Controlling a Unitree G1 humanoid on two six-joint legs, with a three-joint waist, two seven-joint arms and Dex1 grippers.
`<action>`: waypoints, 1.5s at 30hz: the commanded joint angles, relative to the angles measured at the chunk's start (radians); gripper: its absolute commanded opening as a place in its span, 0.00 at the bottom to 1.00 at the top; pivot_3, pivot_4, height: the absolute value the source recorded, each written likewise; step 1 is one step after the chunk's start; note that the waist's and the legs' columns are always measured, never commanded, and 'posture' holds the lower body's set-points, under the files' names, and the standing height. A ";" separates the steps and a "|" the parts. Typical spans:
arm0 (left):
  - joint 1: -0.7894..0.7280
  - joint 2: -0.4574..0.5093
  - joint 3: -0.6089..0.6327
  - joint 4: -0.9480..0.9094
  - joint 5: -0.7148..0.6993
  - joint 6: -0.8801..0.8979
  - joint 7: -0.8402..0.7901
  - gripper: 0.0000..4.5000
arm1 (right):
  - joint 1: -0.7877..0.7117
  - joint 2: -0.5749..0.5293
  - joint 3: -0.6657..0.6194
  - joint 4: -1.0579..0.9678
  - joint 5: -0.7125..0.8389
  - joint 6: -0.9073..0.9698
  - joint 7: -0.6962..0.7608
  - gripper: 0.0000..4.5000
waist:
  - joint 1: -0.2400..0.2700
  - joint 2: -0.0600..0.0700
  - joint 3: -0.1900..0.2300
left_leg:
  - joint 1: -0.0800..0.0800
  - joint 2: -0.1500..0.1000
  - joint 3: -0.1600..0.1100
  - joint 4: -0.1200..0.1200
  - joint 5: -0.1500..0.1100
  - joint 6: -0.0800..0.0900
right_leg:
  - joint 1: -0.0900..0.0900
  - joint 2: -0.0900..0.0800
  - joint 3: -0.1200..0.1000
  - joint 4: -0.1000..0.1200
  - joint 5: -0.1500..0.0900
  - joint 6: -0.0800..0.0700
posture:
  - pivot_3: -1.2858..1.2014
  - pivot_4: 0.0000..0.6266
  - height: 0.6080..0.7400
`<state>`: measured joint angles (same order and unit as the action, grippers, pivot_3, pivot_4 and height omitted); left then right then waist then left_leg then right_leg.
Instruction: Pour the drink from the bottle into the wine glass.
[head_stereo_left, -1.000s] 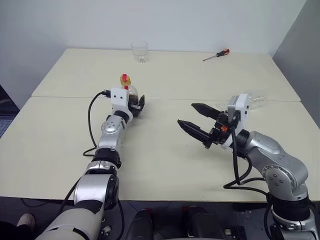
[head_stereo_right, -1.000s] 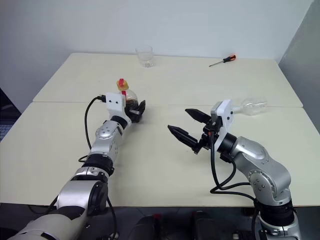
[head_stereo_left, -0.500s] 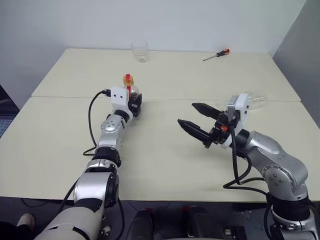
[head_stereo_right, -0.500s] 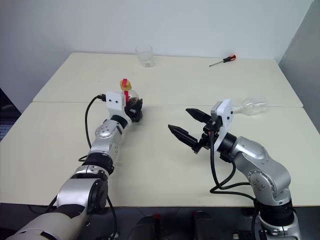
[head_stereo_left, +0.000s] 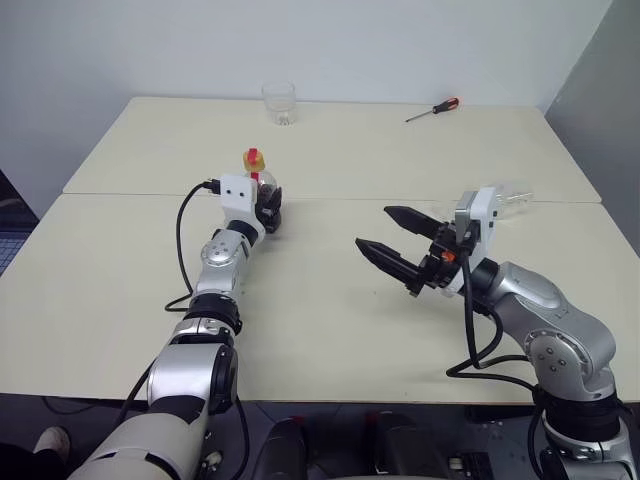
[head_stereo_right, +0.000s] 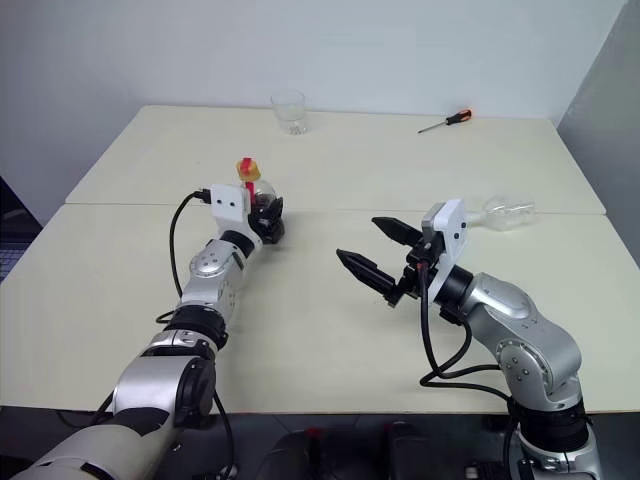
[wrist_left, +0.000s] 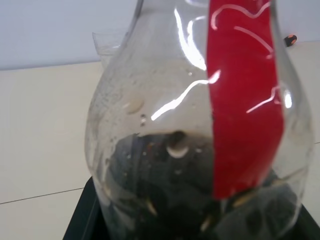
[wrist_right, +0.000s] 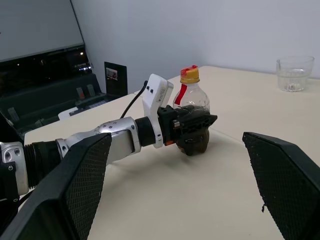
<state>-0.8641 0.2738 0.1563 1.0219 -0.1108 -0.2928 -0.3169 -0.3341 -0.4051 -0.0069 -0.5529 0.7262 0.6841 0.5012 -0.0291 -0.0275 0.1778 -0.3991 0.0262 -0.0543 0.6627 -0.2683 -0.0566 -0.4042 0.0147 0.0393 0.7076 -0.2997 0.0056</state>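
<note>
Bottle (wrist_right: 192, 112) gripped upright by level left gripper (wrist_right: 196, 129).

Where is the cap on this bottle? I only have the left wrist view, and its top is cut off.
Observer: The yellow-and-red cap sits on the neck of the bottle, which stands upright on the table.
Operator: Is the left gripper really on it?
Observer: Yes. The right wrist view shows the left gripper clamped around the bottle's lower body, at the level of the drink.
Operator: And the wine glass?
Observer: The wine glass appears to lie on its side on the table, beyond the right gripper, whose jaws stand wide open and hold nothing.
</note>
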 joint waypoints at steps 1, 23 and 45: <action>-0.028 0.011 0.008 -0.023 -0.002 -0.028 -0.003 0.44 | -0.016 -0.001 -0.011 -0.018 0.008 -0.014 0.004 1.00 | 0.000 0.000 0.000 | 0.000 0.000 0.000 0.000 0.000 0.000 | 0.000 0.000 0.000 0.000 0.000 0.000 | 0.52 0.24 1.00; 0.000 -0.010 -0.043 -0.137 -0.029 0.064 -0.181 0.44 | -0.040 -0.020 -0.002 -0.007 -0.015 -0.018 0.012 1.00 | 0.000 0.000 0.000 | 0.000 0.000 0.000 0.000 0.000 0.000 | 0.000 0.000 0.000 0.000 0.000 0.000 | 0.52 0.24 1.00; 0.231 0.128 -0.206 -0.833 -0.156 0.484 -0.664 0.44 | -0.363 0.087 0.080 0.324 -0.180 -0.041 0.058 1.00 | -0.003 0.001 0.000 | 0.000 0.002 -0.001 0.001 0.000 0.000 | -0.002 0.001 0.002 0.004 -0.001 -0.001 | 0.52 0.24 1.00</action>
<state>-0.6240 0.3928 -0.0542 0.2467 -0.2372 0.1930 -0.9695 -0.6663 -0.3283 0.0990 -0.2179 0.5308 0.6378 0.5631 -0.0322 -0.0268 0.1783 -0.3991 0.0287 -0.0550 0.6637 -0.2682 -0.0565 -0.4059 0.0153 0.0417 0.7114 -0.3003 0.0043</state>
